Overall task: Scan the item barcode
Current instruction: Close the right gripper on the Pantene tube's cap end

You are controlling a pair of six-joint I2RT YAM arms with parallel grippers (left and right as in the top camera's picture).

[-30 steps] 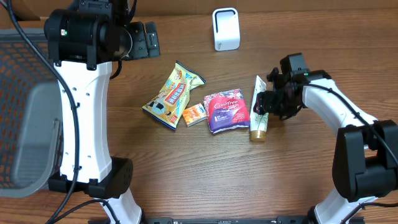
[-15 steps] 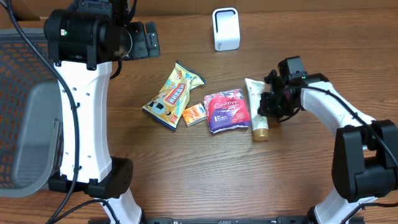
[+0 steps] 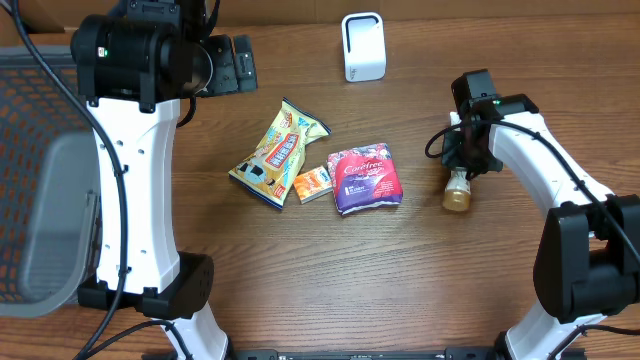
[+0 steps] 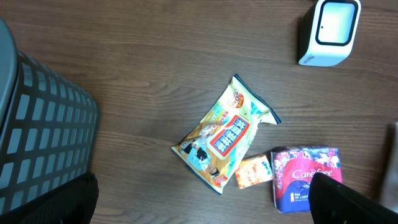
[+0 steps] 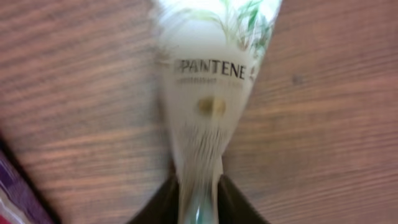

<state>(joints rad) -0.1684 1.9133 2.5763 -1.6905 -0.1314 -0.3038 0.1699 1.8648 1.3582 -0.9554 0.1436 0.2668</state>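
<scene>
A white Pantene tube (image 3: 457, 190) with a gold cap is held in my right gripper (image 3: 466, 152), cap toward the front, right of the other packets. The right wrist view shows the tube (image 5: 208, 93) running away from the camera, its middle pinched between the two dark fingers of the shut right gripper (image 5: 199, 202). The white barcode scanner (image 3: 363, 46) stands at the back of the table and also shows in the left wrist view (image 4: 328, 31). My left gripper (image 4: 202, 196) is open, high above the table, holding nothing.
A yellow snack bag (image 3: 278, 155), a small orange packet (image 3: 313, 184) and a purple Carefree pack (image 3: 367, 178) lie in a row at mid-table. A grey plastic basket (image 3: 40, 200) stands off the left edge.
My right gripper closed on the tube beside the Carefree pack and carried it right and back, away from the pack. The left arm has not moved.
</scene>
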